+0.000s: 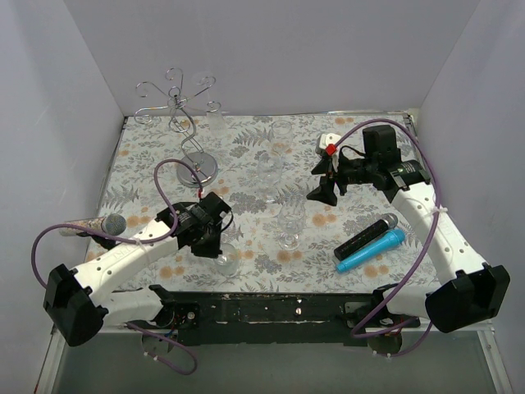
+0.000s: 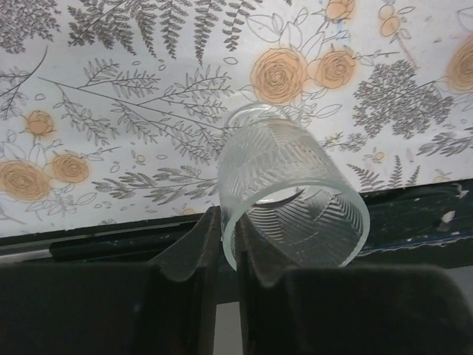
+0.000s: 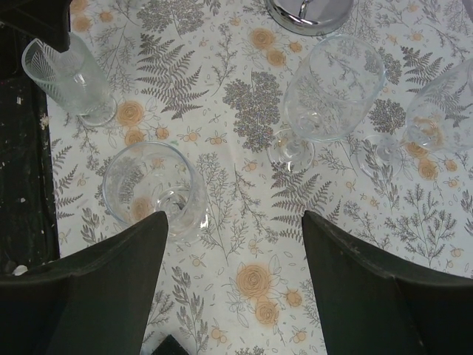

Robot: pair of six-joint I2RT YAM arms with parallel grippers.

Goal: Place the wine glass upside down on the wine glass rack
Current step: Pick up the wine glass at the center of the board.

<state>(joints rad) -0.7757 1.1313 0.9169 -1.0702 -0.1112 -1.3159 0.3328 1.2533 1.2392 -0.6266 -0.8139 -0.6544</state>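
White walls box in the floral table [image 1: 139,156]. My right pincer [image 3: 233,222] hangs released above it. The left pincer [image 2: 228,231] is clenched on the wall of a tilted wine glass. The nearest other wine glass [image 3: 154,194] stands mid-table on its foot, long axis vertical, mouth up, well apart from the rack [image 1: 201,167] at the far left. My worry: the glasses stand close, so a finger could topple the neighbour [image 3: 332,89]. Flipping the glass mouth-down risks a slip off its smooth bowl. The held glass's thin pinch could also let go.

White arms [image 1: 123,256], purple cables [image 1: 164,176]; left hand [image 1: 218,249], right hand [image 1: 323,196] black.
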